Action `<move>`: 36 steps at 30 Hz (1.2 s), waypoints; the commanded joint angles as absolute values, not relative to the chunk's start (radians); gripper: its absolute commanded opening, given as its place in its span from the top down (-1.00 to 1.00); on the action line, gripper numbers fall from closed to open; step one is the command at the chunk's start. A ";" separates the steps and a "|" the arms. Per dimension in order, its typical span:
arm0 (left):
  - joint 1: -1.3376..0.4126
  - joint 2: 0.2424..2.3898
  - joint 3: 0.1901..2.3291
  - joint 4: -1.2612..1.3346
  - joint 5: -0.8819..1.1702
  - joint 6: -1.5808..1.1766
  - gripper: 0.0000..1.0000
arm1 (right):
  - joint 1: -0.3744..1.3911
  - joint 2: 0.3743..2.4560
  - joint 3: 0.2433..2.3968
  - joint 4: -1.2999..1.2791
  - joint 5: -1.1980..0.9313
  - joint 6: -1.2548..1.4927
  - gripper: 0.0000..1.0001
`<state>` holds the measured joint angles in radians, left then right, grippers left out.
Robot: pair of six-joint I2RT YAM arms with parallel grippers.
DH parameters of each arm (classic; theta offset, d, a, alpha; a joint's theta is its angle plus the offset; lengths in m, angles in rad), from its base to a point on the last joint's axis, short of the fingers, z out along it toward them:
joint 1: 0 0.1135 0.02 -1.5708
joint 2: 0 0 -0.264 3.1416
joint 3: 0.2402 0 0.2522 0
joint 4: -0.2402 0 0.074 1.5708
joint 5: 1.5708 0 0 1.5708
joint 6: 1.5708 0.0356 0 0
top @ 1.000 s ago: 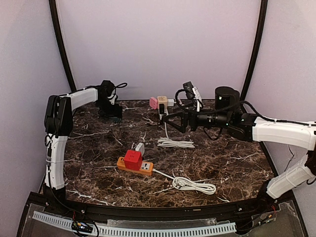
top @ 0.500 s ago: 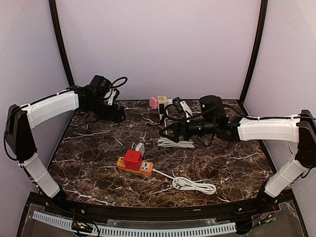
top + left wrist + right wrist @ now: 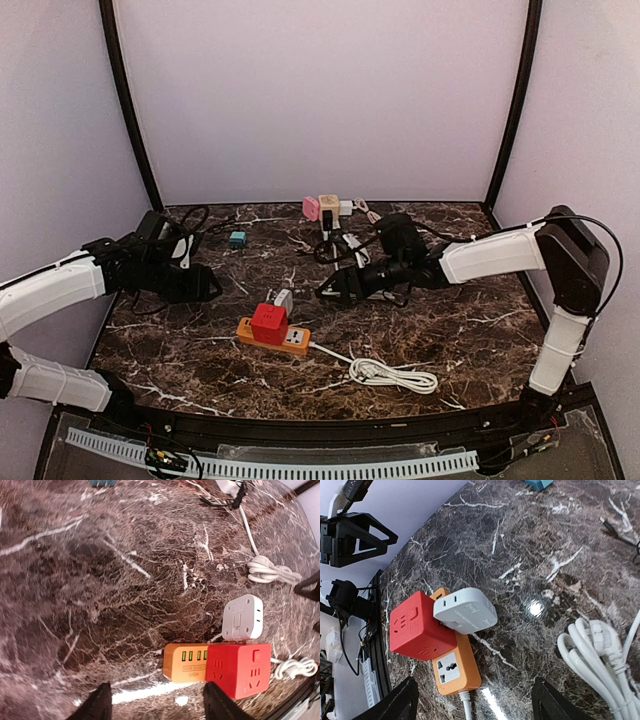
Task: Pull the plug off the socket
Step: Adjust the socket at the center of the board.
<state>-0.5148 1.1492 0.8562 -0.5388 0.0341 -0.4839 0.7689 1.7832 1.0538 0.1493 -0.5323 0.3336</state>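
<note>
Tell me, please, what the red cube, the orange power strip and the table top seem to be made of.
Red cube: likely moulded plastic, smooth and matt; even colour, rounded edges.
Orange power strip: likely plastic too, smooth; crisp moulded socket openings.
Table top: looks like polished dark marble, with white veins and bright reflections; it may be a printed laminate instead.

socket strip (image 3: 186, 661) partly hidden, teal block (image 3: 102, 482) cropped

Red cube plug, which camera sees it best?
The right wrist view: the red cube plug is big, sharp, showing two sides atop the orange power strip. The left wrist view shows it close too, two faces about equally. The top view shows it small.
</note>
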 commanded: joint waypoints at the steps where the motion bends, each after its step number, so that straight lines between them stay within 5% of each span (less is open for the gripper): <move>1: -0.526 1.110 0.759 -0.495 0.072 -0.617 -0.09 | 0.764 1.841 1.090 0.187 -0.626 0.355 -0.48; 5: -0.542 1.084 0.682 -0.456 0.087 -0.670 0.15 | 0.764 1.893 1.105 0.209 -0.662 0.371 -0.35; 18: -0.551 1.151 0.724 -0.422 0.043 -0.600 0.08 | 0.858 1.858 0.969 0.357 -0.668 0.539 -0.20; 36: -0.525 1.630 0.996 -0.314 0.074 -0.492 0.23 | 0.979 1.814 0.738 0.529 -0.558 0.749 0.16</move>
